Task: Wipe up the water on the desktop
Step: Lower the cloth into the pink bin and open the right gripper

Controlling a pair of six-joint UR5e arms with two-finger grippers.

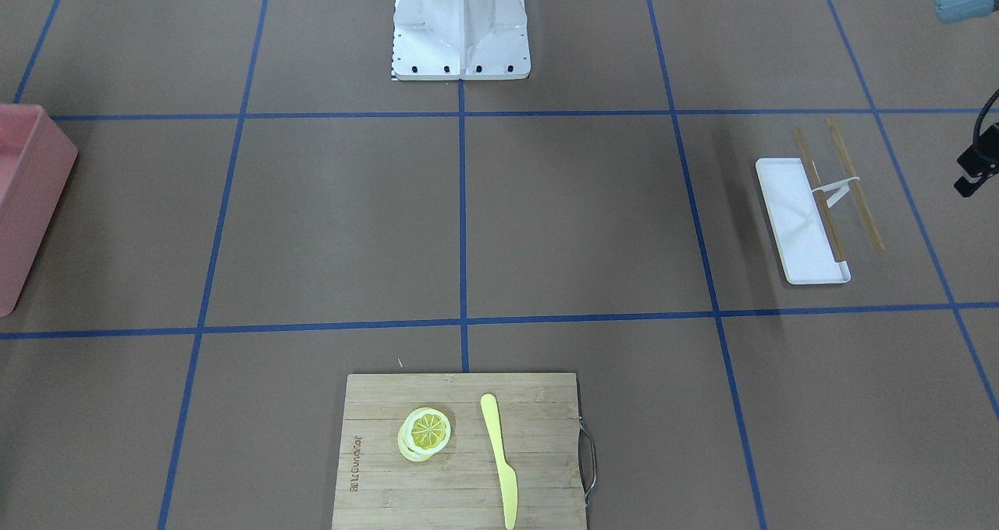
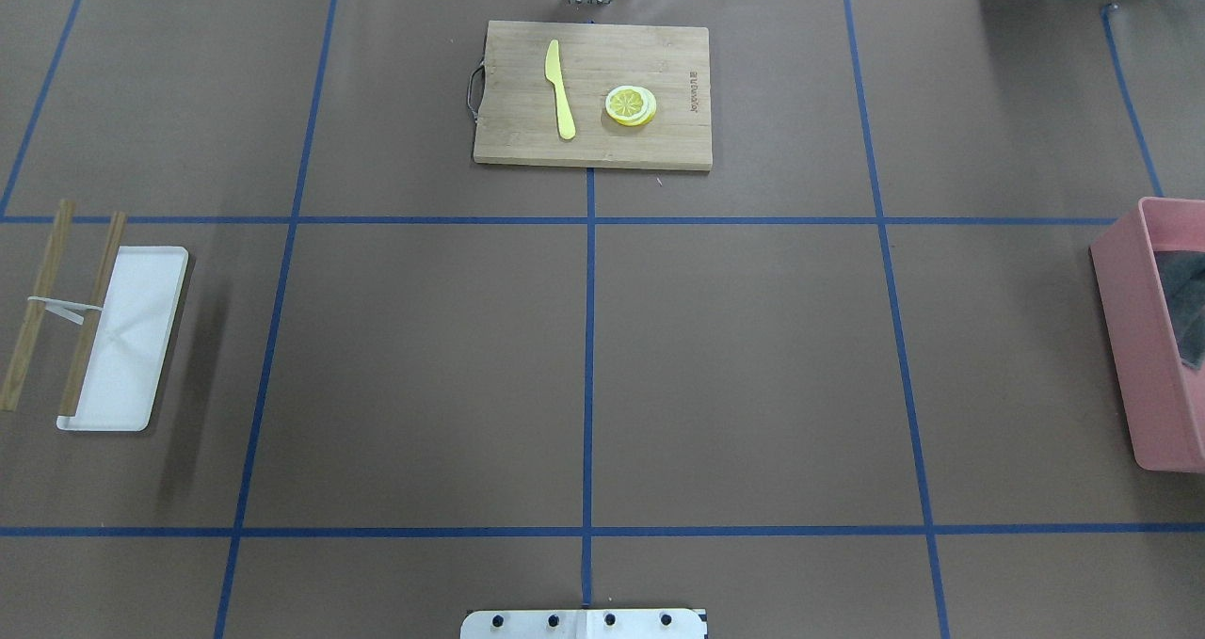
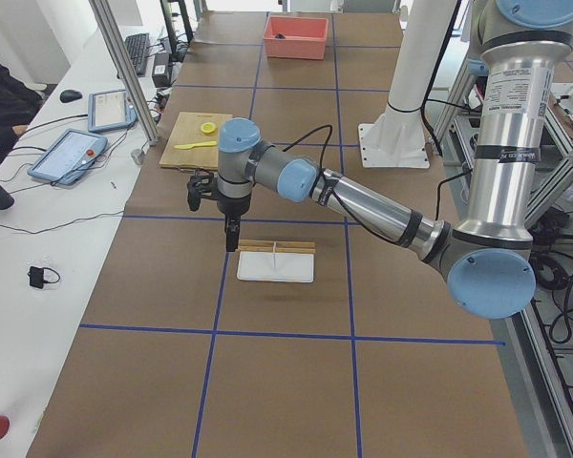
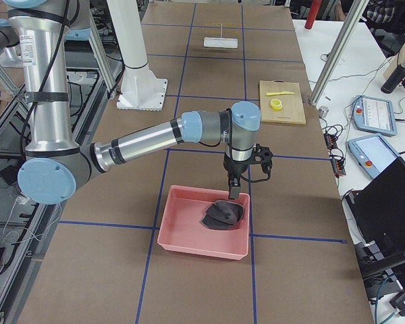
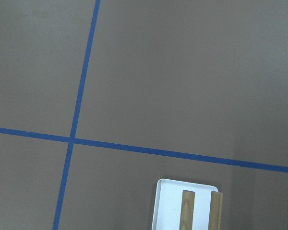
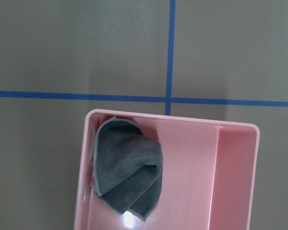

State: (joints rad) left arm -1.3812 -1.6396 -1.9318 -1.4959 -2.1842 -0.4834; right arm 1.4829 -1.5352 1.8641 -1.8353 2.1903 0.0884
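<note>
L: my left gripper hangs near the white tray, frame centre, jaw state unreadable | R: my right gripper above the pink bin holding a grey cloth, jaws unreadable | brown desktop fills the overhead frame

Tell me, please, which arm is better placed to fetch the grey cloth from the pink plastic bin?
Right: the right pincer hangs at the pink plastic bin holding the grey cloth, while the left pincer is by the narrow white tray at the opposite end.
</note>
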